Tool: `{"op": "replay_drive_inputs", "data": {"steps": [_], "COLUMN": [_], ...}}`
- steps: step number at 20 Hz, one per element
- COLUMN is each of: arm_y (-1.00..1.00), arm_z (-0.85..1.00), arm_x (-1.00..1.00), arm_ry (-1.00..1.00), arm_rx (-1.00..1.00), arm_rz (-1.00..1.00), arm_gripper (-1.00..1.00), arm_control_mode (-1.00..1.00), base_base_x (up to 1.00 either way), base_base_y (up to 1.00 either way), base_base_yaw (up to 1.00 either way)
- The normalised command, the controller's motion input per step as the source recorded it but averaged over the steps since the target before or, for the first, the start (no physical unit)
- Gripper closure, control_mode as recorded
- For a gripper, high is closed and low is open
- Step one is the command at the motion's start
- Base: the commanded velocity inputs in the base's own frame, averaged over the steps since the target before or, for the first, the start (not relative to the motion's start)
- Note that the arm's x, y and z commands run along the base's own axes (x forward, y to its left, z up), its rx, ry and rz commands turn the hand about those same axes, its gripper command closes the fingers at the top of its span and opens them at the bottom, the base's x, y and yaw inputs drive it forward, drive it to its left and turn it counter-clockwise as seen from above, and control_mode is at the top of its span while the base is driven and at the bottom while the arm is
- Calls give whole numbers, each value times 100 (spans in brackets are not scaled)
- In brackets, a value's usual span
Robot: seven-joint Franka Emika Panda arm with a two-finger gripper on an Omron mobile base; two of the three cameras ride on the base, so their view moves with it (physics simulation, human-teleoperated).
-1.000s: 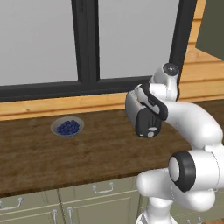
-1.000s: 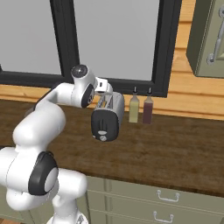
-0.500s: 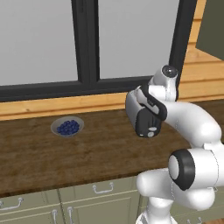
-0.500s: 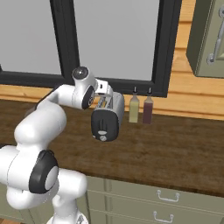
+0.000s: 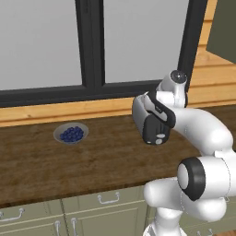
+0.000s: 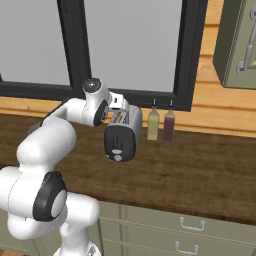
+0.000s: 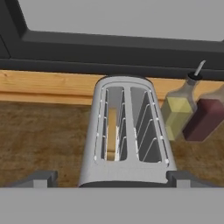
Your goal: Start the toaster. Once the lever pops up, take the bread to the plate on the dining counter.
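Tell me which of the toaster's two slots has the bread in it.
In the hand view, the left slot of the toaster holds the tan bread; the right slot, nearer the bottles, shows bare wire guides.

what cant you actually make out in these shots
- The lever: too small to pick out on the toaster's black end face, right base view.
- The bread: a tan edge deep in the slot, hand view.
- Toaster front: hidden by the gripper's grey body at the hand view's bottom.
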Motion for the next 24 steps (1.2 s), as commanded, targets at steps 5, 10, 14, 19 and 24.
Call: {"op": "replay_drive_inputs", "data": {"steps": [5, 10, 14, 19, 24], "arm_y": [0, 0, 0, 0, 0], "arm_z": [-5, -5, -7, -5, -1], "arm_x": [0, 0, 0, 0, 0], "arm_ry": [0, 0, 0, 0, 0], "arm_rx": [0, 0, 0, 0, 0], "arm_rz": [0, 0, 0, 0, 0], "arm_gripper": [-100, -100, -100, -100, -100], "arm_control_mode": [-100, -100, -100, -100, -100], "base_base_x": [0, 0, 0, 0, 0], "base_base_y": [0, 0, 0, 0, 0], "base_base_yaw": [0, 0, 0, 0, 0]}}
